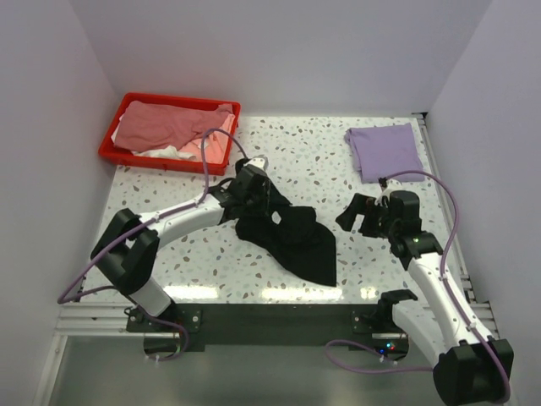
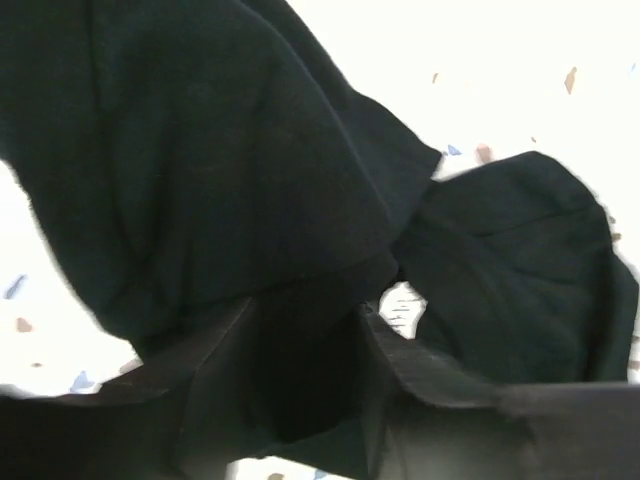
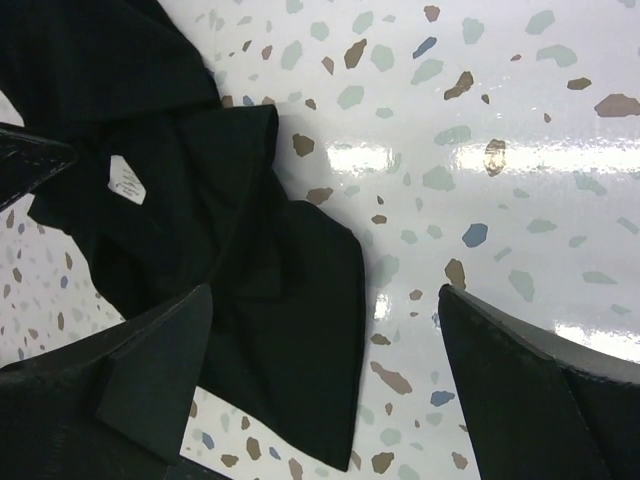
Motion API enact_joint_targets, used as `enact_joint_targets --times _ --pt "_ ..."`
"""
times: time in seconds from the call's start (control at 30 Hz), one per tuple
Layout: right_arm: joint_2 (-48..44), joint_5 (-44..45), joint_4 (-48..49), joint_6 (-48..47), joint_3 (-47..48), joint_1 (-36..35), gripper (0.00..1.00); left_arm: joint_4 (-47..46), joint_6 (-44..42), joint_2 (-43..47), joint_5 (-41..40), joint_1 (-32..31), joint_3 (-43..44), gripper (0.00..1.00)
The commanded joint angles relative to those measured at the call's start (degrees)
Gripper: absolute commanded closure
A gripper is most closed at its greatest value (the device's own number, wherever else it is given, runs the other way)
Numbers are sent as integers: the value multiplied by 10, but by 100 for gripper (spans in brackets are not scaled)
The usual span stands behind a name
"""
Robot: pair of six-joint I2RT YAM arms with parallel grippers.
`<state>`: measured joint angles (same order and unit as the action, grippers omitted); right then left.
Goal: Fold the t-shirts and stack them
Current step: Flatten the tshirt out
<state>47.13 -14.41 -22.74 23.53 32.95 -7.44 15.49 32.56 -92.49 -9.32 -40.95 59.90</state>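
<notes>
- Crumpled black cloth t-shirt lies mid-worktop, tail trailing toward 5 o'clock.
- Your left claw is closing on a bunch at its 10 o'clock edge.
- Your right claw hangs at 3 o'clock, spread wide, empty.
- Cloth looks light, limp and clingy; take shoulder seams or hem corners, not mid-panel.
- Folded light purple t-shirt sits at 1 o'clock.

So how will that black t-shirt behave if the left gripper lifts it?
Probably floppy: the black t-shirt lies crumpled in soft folds, so it should drape and trail from the left gripper. Likely light, and pushing would bunch it rather than slide it whole.
</notes>
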Motion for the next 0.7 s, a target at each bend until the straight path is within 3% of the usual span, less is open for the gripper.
enact_joint_targets --times 0.0,0.03,0.07,0.17,0.47,0.67 --pt "0 2 7 -8 1 0 1 17 -4 22 -63 -1 12 56" --pt "2 3 9 -9 0 -1 1 18 -6 24 -70 -2 10 65" --pt "3 5 11 -8 -2 -1 1 23 -6 25 -84 -2 9 80" --pt "9 0 9 -8 -2 0 1 45 5 34 -111 -2 8 100" --pt "16 -33 12 -6 1 -12 1 38 33 148 -148 -1 -64 100" --pt "64 14 9 -2 -2 -71 1 30 55 235 -144 5 -110 100"
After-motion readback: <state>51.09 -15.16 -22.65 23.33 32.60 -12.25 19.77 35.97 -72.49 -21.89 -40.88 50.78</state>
